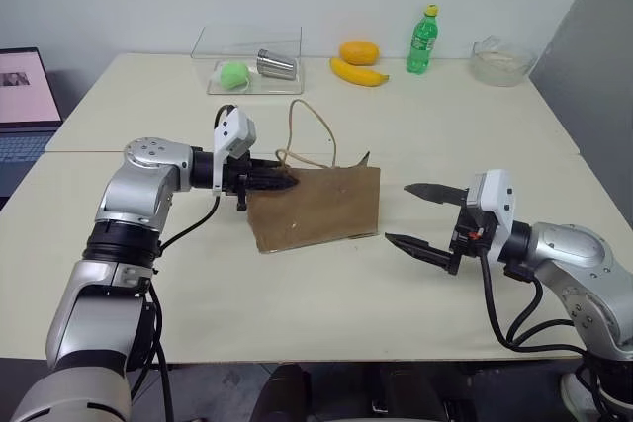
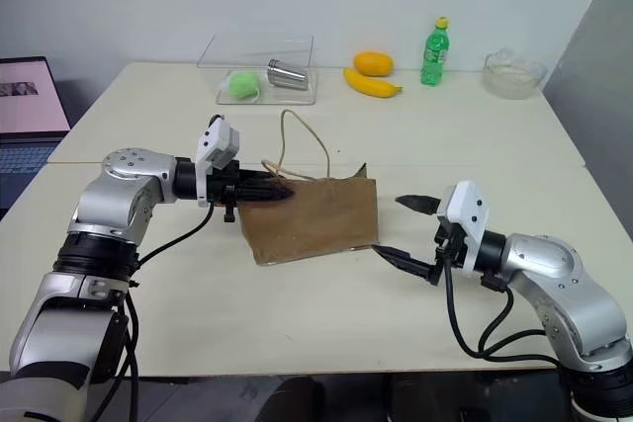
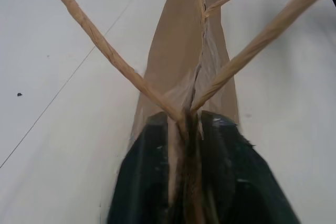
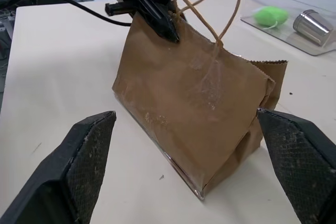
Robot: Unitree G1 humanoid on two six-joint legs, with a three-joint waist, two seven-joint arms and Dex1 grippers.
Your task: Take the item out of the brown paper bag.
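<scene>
Bag (image 1: 316, 207) contents hidden, perhaps inside

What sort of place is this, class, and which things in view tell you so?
Probably an office or lab test room: pale tables pushed together against a bare wall, an open laptop at the side, and assorted props laid out, such as a clear plastic box and a banana.
</scene>
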